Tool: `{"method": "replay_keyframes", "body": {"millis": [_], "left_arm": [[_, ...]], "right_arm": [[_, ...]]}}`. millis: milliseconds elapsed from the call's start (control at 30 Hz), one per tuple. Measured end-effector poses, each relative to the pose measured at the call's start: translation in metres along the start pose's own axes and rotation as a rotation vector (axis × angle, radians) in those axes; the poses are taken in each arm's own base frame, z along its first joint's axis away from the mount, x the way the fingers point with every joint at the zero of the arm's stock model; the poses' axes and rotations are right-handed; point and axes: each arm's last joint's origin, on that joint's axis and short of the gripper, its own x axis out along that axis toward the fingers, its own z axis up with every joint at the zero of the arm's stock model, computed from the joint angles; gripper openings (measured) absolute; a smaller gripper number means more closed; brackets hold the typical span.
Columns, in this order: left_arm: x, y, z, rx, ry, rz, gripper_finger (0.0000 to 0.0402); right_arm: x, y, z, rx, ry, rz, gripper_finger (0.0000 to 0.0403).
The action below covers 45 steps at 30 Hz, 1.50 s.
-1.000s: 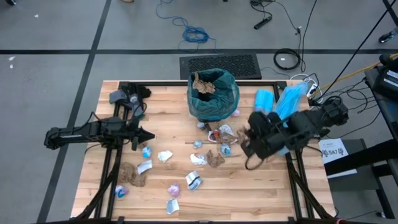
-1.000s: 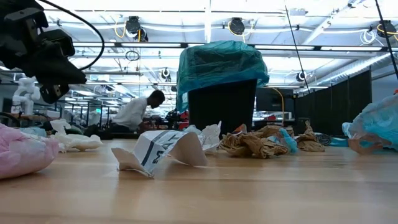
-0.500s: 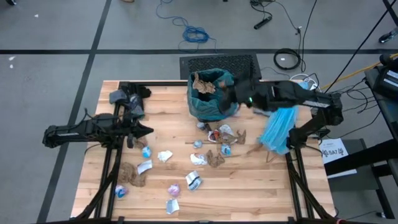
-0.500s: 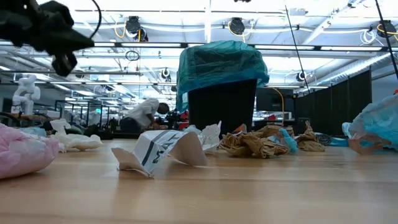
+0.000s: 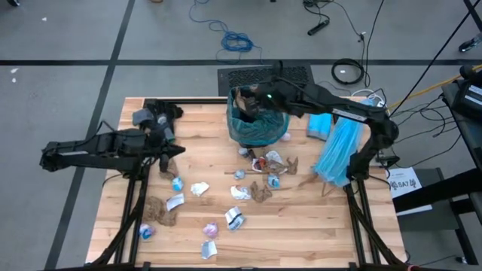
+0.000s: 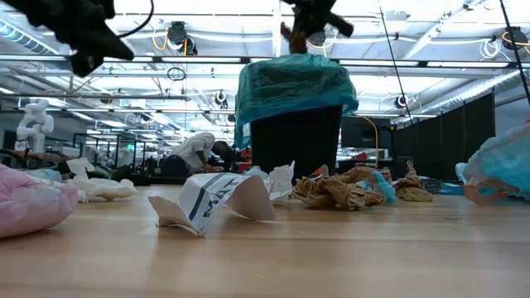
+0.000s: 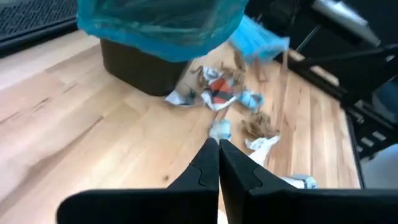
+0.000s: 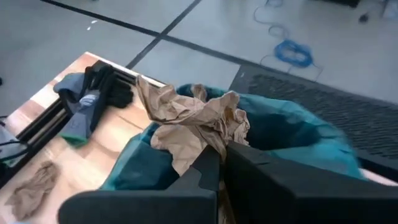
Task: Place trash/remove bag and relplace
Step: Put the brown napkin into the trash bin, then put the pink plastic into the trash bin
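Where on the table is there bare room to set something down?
Bare wood lies along the near edge right of the white wrapper, and behind the left gripper beside the teal-lined black bin. Scraps crowd the middle, before the bin.

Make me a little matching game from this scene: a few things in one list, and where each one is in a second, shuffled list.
Things:
1. right gripper
2. left gripper
3. sky-blue plastic bag
4. teal bag

Places:
A. lining the black bin
B. above the bin's opening, shut on a brown paper wad
C. shut and empty, over the table's left side
D. beside the right arm, at the table's right edge

Pairs: 1-B, 2-C, 3-D, 4-A
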Motion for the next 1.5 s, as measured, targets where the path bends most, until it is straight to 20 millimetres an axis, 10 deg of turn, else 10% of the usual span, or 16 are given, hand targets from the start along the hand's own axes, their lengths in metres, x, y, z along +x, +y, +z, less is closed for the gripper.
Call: {"method": "replay_keyframes", "body": {"millis": [300,600,1033,1300,1500], "left_arm": [[-0.025,-0.023,0.046,0.085,0.036,0.017,0.0002],[-0.044,-0.034,0.071,0.064,0.041,0.032,0.0002],[-0.036,-0.045,0.089,0.155,0.138,0.086,0.0002],[-0.038,-0.051,0.104,0.206,0.088,0.135,0.0002],[-0.036,-0.051,0.105,0.200,0.089,0.142,0.0002]], "right_arm": [[0.046,-0.006,-0.002,0.016,0.158,0.082,0.0024],[0.051,-0.014,0.001,0.055,0.210,0.127,0.0137],[-0.024,-0.042,0.011,0.026,0.252,0.168,0.0221],[-0.094,-0.062,-0.017,-0.077,0.447,0.115,0.0210],[-0.108,-0.064,-0.041,-0.237,0.550,0.031,0.0201]]}}
